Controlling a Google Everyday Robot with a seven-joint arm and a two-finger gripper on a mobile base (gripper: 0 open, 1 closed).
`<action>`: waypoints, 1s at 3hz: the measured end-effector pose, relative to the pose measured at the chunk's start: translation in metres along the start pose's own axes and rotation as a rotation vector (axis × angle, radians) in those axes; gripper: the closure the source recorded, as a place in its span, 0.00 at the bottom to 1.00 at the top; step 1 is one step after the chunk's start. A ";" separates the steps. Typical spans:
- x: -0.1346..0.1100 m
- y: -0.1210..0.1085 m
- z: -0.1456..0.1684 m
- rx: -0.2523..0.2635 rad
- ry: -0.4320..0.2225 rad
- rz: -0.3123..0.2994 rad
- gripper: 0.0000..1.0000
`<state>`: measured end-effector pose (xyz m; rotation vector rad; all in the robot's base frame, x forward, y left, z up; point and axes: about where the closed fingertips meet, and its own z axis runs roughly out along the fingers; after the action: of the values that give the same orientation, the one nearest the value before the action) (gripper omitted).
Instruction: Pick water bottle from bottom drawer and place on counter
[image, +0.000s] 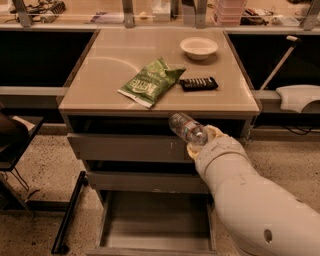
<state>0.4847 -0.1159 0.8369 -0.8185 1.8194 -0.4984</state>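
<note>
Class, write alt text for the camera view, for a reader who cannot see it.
The robot's hand holds a water bottle in the air, just below the front edge of a tan counter. On the counter lie a green snack bag, a black snack bar and a white bowl; the bottom drawer stands open below.

Crinkled clear plastic water bottle (186, 128) in jaws at glossy counter (115, 55) edge.

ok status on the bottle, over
Gripper shut on water bottle, held just below counter front edge. Bottom drawer open. Green snack bag, black snack bar on counter near that edge.
</note>
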 end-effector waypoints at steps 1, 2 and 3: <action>0.000 -0.001 0.000 0.001 -0.001 0.001 1.00; -0.016 -0.036 -0.020 0.106 -0.007 -0.058 1.00; -0.068 -0.133 -0.057 0.362 -0.018 -0.148 1.00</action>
<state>0.4882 -0.1590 0.9906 -0.7056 1.5947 -0.8836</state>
